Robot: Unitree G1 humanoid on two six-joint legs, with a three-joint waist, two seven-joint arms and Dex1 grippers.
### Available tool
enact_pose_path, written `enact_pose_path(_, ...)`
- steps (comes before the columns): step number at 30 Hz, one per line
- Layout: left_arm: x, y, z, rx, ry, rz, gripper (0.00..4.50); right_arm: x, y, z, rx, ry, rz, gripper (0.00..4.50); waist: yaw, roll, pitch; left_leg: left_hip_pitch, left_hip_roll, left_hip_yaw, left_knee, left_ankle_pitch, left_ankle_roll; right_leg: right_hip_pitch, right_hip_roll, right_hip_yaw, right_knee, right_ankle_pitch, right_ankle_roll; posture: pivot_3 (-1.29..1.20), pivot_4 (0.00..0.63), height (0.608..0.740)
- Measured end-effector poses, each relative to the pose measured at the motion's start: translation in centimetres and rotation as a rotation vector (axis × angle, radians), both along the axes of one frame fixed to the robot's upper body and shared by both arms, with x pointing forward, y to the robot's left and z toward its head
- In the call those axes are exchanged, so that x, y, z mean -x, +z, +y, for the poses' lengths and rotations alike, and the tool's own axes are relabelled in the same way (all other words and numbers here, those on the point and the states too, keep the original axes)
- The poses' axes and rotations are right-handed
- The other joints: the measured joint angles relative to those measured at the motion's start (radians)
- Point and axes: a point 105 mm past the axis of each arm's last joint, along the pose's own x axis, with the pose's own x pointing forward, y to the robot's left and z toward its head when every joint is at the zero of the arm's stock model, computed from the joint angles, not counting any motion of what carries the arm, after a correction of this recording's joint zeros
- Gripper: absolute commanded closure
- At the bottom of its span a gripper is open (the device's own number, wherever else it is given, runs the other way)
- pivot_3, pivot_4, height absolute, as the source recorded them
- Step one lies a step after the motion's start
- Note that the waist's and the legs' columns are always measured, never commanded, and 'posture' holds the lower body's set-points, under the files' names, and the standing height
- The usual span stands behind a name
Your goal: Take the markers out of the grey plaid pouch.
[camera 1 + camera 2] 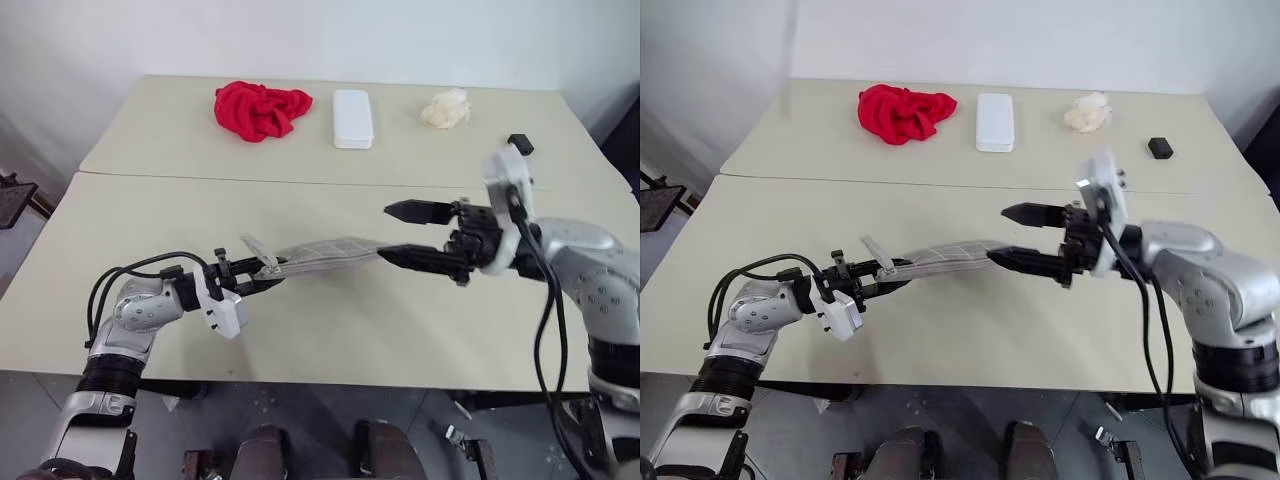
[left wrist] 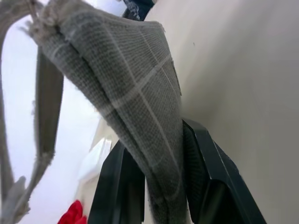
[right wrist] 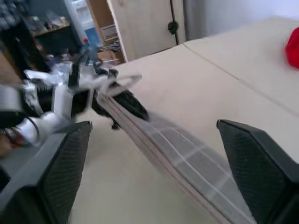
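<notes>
The left end effector point(image 1: 258, 283) clamps one end of the pouch point(image 1: 325, 252), holding it above the table point(image 1: 330, 330). The right end effector point(image 1: 420, 236) spreads wide around the pouch's other end, not gripping it.

The right gripper point(image 3: 149, 168) has its 2 black fingers point(image 3: 63, 161) spread wide, with the grey plaid pouch point(image 3: 187, 161) running between them, touching neither. The left gripper point(image 3: 126, 100) pinches the pouch's far end above the beige table point(image 3: 210, 79).
</notes>
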Motion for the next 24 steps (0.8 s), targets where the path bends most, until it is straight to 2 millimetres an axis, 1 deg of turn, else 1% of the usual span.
enact_pose_path(3,-0.6,0.2,-0.3,-0.025,0.012,-0.039,3.80,-1.4,0.0,3.1,-0.001,-0.034,0.113,0.07,-0.002,0.000,0.000,-0.001,0.000,0.001,0.000,0.000,0.000,-0.001,0.000,-0.001,0.001,0.000,0.000,0.00,0.150,0.740)
enact_pose_path(4,-0.8,0.4,-0.4,-0.032,0.013,-0.058,3.80,-1.8,-0.3,4.0,0.009,-0.048,0.156,0.07,-0.003,0.000,0.000,-0.002,0.000,0.003,0.000,0.000,0.000,-0.002,0.000,-0.001,0.001,0.000,0.000,0.00,0.150,0.740)
enact_pose_path(6,-1.0,0.6,-0.6,-0.035,0.020,-0.083,3.80,-2.2,-0.9,5.1,0.042,-0.067,0.213,0.07,0.001,0.000,0.000,-0.009,-0.001,0.003,0.001,0.000,0.000,-0.010,0.000,-0.001,0.002,0.000,0.000,0.00,0.150,0.740)
enact_pose_path(8,-1.1,0.5,-0.6,-0.035,0.028,-0.091,3.80,-2.3,-1.3,5.6,0.056,-0.078,0.243,0.07,0.001,0.000,0.000,-0.016,-0.001,0.003,0.002,0.000,0.000,-0.016,0.000,-0.002,0.003,0.000,0.000,0.00,0.150,0.740)
enact_pose_path(13,-1.2,0.2,-0.7,-0.050,0.035,-0.100,3.80,-2.0,-1.9,7.9,0.072,-0.056,0.268,0.07,-0.004,0.000,0.000,-0.016,-0.001,0.004,0.001,0.000,0.000,-0.016,0.000,-0.006,0.002,0.000,0.000,0.00,0.150,0.740)
enact_pose_path(18,-1.3,0.0,-0.8,-0.050,0.041,-0.097,3.80,-1.5,-2.2,9.5,0.069,-0.030,0.290,0.07,-0.005,0.000,0.000,-0.016,-0.001,0.004,0.001,0.000,0.000,-0.016,0.000,-0.006,0.002,0.000,0.000,0.00,0.150,0.740)
enact_pose_path(21,-1.2,-0.2,-0.9,-0.052,0.039,-0.092,3.80,-1.6,-2.6,9.9,0.083,-0.039,0.289,0.07,-0.005,0.000,0.000,-0.016,-0.001,0.004,0.001,0.000,0.000,-0.016,0.000,-0.006,0.002,0.000,0.000,0.00,0.150,0.740)
enact_pose_path(24,-1.3,-0.2,-1.0,-0.052,0.042,-0.090,3.80,-2.1,-3.0,10.1,0.104,-0.076,0.278,0.07,-0.005,0.000,0.000,-0.016,-0.001,0.004,0.001,0.000,0.000,-0.016,0.000,-0.006,0.002,0.000,0.000,0.00,0.150,0.740)
